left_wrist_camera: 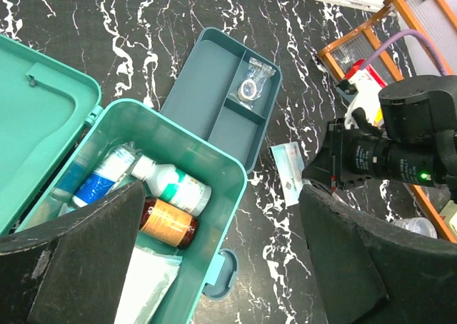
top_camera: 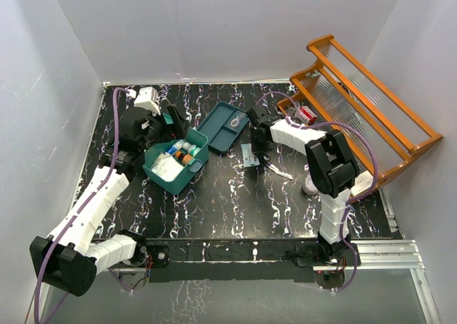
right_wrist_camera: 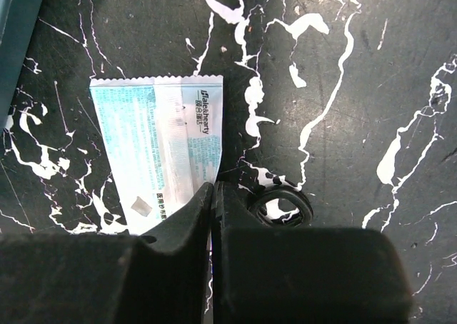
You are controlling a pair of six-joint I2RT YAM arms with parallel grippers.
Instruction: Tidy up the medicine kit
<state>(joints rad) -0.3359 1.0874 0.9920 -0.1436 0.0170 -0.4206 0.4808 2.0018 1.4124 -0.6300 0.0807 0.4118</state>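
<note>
The black white-veined marble table [top_camera: 235, 203] sits inside plain white walls, with an orange wooden rack [top_camera: 371, 103] at the upper right. The only writing I can read is on a white and teal sachet [right_wrist_camera: 153, 149] lying flat at centre, printed with what looks like "Hale&hearty" above small characters. The bottle labels in the kit are too small to read. The medicine kit [left_wrist_camera: 218, 231] is a teal-green box with rounded corners at left of centre, its lid [left_wrist_camera: 43, 124] swung open, holding bottles and a white packet. A dark-teal divided tray [left_wrist_camera: 207, 88] lies just beyond it. My left gripper [left_wrist_camera: 221, 188] hangs above the kit's far side, fingers spread wide and holding nothing. My right arm folds at a raised elbow and reaches left. My right gripper [right_wrist_camera: 214, 188] is pressed together at the sachet's lower right edge, and I cannot tell whether it has caught it.
</note>
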